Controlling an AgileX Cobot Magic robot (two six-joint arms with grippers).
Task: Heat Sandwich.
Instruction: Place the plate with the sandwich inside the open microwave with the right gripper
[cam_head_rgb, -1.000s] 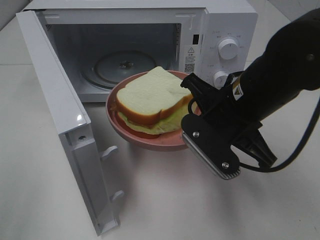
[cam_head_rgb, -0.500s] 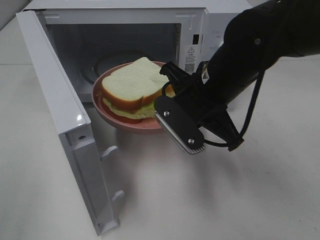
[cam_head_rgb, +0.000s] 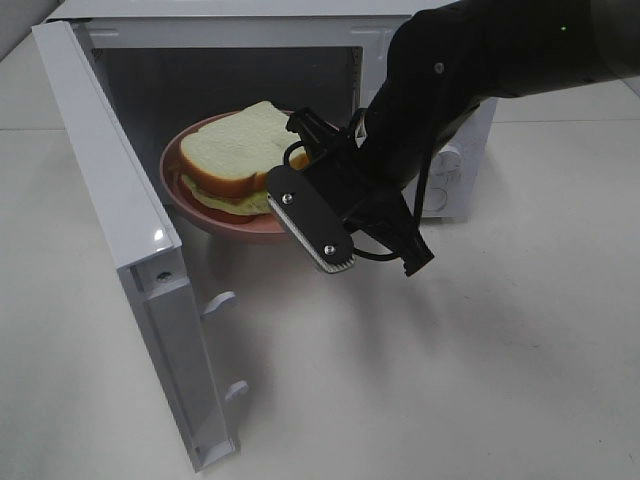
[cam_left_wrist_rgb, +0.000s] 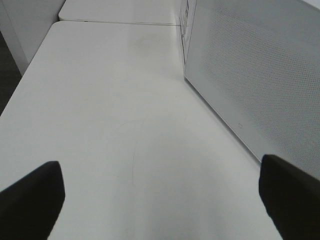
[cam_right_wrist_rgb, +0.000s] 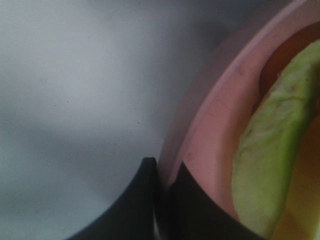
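The sandwich (cam_head_rgb: 235, 150), pale bread over green and yellowish filling, lies on a round pinkish-red plate (cam_head_rgb: 200, 217). My right gripper (cam_head_rgb: 295, 172) is shut on the plate's near right rim and holds it in the air, partly inside the open microwave (cam_head_rgb: 250, 75). The right wrist view shows, close up, the dark fingers (cam_right_wrist_rgb: 145, 200) pinching the pink plate rim (cam_right_wrist_rgb: 210, 130), with the sandwich's green filling (cam_right_wrist_rgb: 270, 150) beside it. In the left wrist view my left gripper (cam_left_wrist_rgb: 160, 200) stands open and empty over the bare table, beside the microwave's side wall (cam_left_wrist_rgb: 260, 75).
The microwave door (cam_head_rgb: 110, 230) is swung wide open at the left, its latches pointing to the right. The right arm hides most of the control panel with its dials (cam_head_rgb: 445, 185). The white tabletop (cam_head_rgb: 400, 380) stretches in front of the oven.
My right gripper has carried the plate and sandwich to the left and backward, from in front of the microwave into its opening. The left gripper has stayed open.
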